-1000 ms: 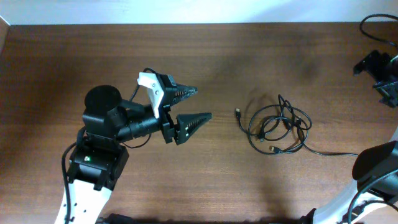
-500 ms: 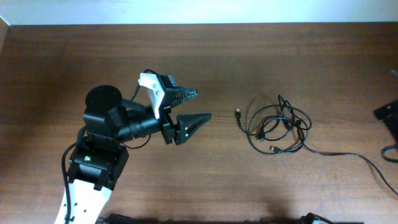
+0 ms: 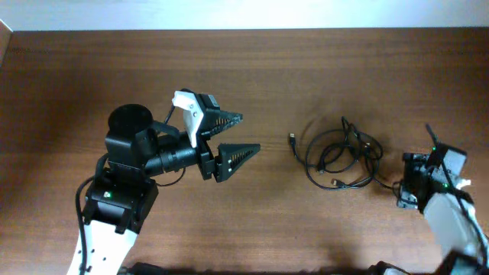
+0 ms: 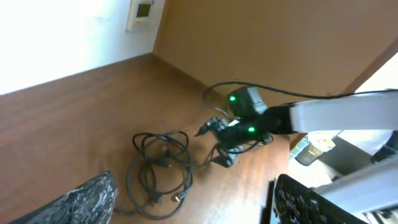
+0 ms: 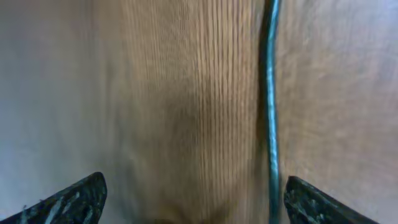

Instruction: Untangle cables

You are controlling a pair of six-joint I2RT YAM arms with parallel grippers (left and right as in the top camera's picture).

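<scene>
1. The right pincer [image 3: 409, 187] hangs low over the brown wooden worktop [image 3: 306, 69], its jaws spread wide and grasping nothing. In its own wrist view a single thin black strand [image 5: 271, 93] runs between its fingers, nearer the right one, and appears untouched.
2. The left pincer [image 3: 238, 133] is likewise released and empty. It points across the worktop toward the tangle from well apart on the far side.
3. Between the two lie the thin black cables with small plug ends [image 3: 341, 156], looped over one another in a single loose cluster right of the worktop's middle. One small plug end [image 3: 292, 138] pokes out toward the left pincer, and a tail of cord trails toward the right pincer.
4. By this showing the job has hardly begun. No cord is lifted, none lies apart from the rest, and the loops cross at several places. Nearly all the work is left: taking hold of a strand, drawing it free and laying each cable out separately.
</scene>
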